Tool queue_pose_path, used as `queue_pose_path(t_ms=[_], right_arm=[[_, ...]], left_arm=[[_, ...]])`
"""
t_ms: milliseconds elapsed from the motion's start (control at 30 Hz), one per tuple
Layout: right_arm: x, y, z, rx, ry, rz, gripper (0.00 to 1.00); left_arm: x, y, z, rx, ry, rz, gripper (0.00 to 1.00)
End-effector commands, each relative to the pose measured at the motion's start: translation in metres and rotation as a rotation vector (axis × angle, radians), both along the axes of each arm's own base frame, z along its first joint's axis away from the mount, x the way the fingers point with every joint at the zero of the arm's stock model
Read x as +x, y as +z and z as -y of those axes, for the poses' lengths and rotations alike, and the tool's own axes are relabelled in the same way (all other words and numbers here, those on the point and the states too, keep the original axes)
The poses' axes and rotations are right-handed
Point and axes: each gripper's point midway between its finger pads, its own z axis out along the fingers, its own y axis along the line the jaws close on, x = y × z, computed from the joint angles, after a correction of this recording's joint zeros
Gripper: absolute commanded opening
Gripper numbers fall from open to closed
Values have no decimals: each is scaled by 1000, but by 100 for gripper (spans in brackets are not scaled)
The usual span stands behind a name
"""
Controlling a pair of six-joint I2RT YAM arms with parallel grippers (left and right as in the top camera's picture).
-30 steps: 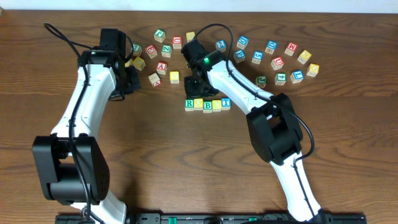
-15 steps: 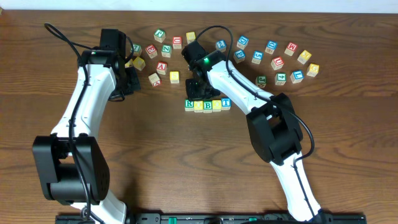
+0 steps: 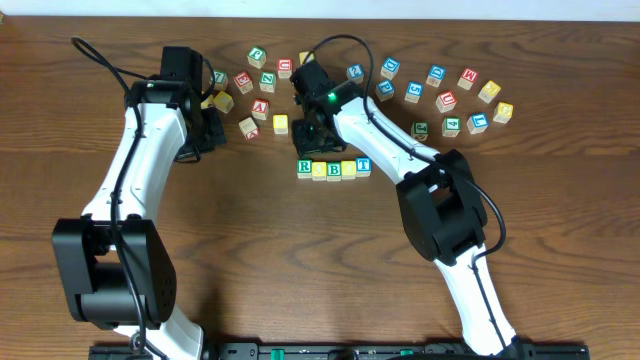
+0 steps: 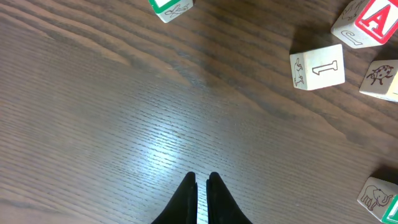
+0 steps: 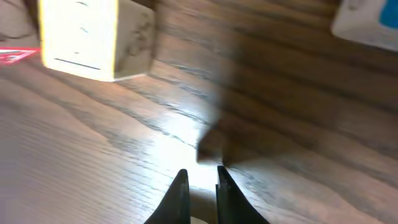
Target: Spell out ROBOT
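Note:
Five cubes lie in a row at the table's middle: green-framed R (image 3: 304, 167), a yellow cube (image 3: 319, 169), green-framed B (image 3: 334, 169), a second yellow cube (image 3: 349, 168) and blue-framed T (image 3: 363, 166). My right gripper (image 3: 312, 142) hovers just beyond the row's left end, touching none of them. In the right wrist view the right gripper (image 5: 200, 177) has its jaws parted by a narrow gap, with a pale cube's edge showing low between them. Away to the left, my left gripper (image 3: 205, 135) is shut and empty over bare wood (image 4: 201, 179).
Loose cubes lie behind the row: a left cluster with the red A cube (image 3: 261, 106) and a yellow cube (image 3: 281, 123), and a right cluster around (image 3: 446, 100). A pale cube (image 5: 93, 37) lies ahead of the right fingers. A cube marked 1 (image 4: 317, 67) lies ahead of the left gripper.
My right gripper has drawn back from the row's left end toward the far side, and its jaws have parted slightly. The row and the left arm have not moved.

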Motion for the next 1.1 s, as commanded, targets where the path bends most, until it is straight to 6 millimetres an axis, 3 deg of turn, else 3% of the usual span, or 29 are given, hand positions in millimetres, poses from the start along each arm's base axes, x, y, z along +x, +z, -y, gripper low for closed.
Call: queue_pose_path(t_ms=[0,200,733,1067], right_arm=[[3,26,-12,68,62,39,10],[-8,25,-22,65,62,24,5],[-18,20,-15,21,12,-23,2],[-1,33,-10,47,-14,11,3]], left_arm=[[2,8,-3,14,-3,20,8],[2,8,-3,14,-3,20,8],[1,8,-3,14,-3,17,8],[1,8,-3,14,-3,17,8]])
